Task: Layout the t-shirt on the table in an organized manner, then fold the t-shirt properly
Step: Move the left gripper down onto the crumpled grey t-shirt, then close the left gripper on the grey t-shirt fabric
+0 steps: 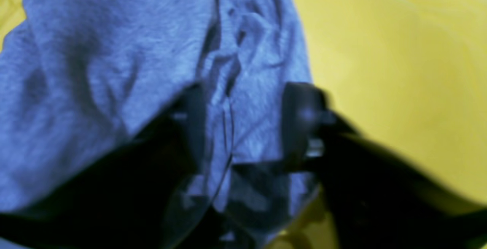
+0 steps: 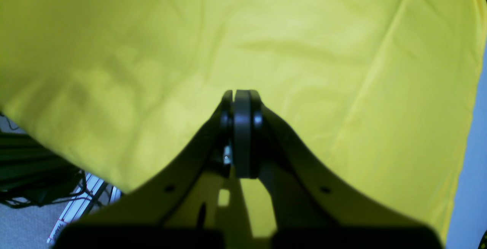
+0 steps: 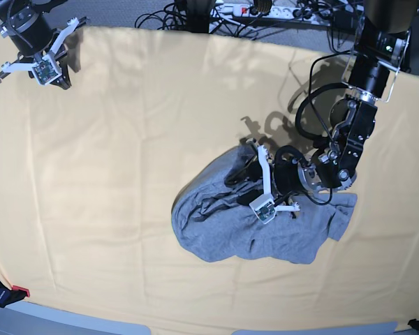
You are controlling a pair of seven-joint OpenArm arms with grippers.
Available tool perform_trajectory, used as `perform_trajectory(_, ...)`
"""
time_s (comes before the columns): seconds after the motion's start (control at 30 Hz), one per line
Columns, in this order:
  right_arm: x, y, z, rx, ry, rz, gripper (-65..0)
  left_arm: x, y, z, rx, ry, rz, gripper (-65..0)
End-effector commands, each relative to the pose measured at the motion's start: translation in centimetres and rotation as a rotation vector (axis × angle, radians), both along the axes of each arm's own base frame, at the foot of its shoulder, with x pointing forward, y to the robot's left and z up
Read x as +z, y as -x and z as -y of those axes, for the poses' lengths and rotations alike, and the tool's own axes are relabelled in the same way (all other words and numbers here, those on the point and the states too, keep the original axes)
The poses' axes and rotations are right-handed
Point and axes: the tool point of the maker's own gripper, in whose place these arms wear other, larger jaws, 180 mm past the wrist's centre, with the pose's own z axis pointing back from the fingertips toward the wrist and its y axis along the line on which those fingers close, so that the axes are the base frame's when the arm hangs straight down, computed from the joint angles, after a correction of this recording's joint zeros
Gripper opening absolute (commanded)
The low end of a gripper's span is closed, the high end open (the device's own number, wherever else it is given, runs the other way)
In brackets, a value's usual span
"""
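Observation:
The heather-grey t-shirt (image 3: 265,227) lies crumpled in a heap right of the table's middle, plain side showing, no lettering visible. In the left wrist view it (image 1: 114,51) fills the left half of the frame. My left gripper (image 3: 241,187) is well above the heap's upper left part, open, its blurred black fingers (image 1: 304,116) over a raised fold (image 1: 247,97) of the fabric. My right gripper (image 3: 56,73) is shut and empty above the table's far left corner; its pads (image 2: 241,127) are pressed together over the bare yellow cloth (image 2: 304,32) of the table (image 3: 126,174).
Cables and a power strip (image 3: 265,10) run along the back edge. A clamp (image 3: 3,293) sits at the front left corner. The right wrist view shows the table's edge with floor and cables (image 2: 38,188) below it.

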Motion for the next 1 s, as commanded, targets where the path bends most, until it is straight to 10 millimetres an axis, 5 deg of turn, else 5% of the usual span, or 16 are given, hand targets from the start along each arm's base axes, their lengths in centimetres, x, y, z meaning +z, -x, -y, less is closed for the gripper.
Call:
perform_trajectory(0.0, 0.8, -0.3, -0.2, 0.009, -0.006, 0.031, -65.0, 1.7, -1.1, 0.2, 0.005, 0.037, 0.038, -54.5)
perform_trajectory(0.03, 0.9, -0.3, -0.2, 0.01, -0.005, 0.032, -65.0, 1.6, -1.1, 0.3, 0.008, 0.04, 0.032, -65.0)
perform_trajectory(0.3, 0.9, -0.3, -0.2, 0.011, -0.007, 0.034, -65.0, 3.4, 0.9, 1.7, -0.121, 0.101, -0.029, -65.0)
perform_trajectory(0.63, 0.9, -0.3, -0.2, 0.011, -0.007, 0.034, -65.0, 3.3, 3.2, 0.6, -0.175, 0.018, -0.096, -65.0)
perform_trajectory(0.77, 0.9, -0.4, -0.2, 0.011, -0.008, 0.037, -65.0, 1.9, 4.0, 0.5, -0.167, 0.029, -0.137, -33.5)
perform_trajectory(0.8, 1.0, -0.5, -0.2, 0.007, -0.007, 0.039, -65.0, 1.7, 4.2, 0.6, -0.164, 0.042, -0.141, -30.0)
perform_trajectory(0.9, 1.1, -0.7, 0.2, -0.02, -0.005, 0.05, -65.0, 1.0, 4.0, 0.9, -0.148, 0.029, -0.098, -32.8)
perform_trajectory(0.97, 1.1, -0.7, 0.3, -0.027, -0.005, 0.052, -65.0, 1.1, 3.6, 1.3, -0.142, 0.034, -0.048, -43.7)
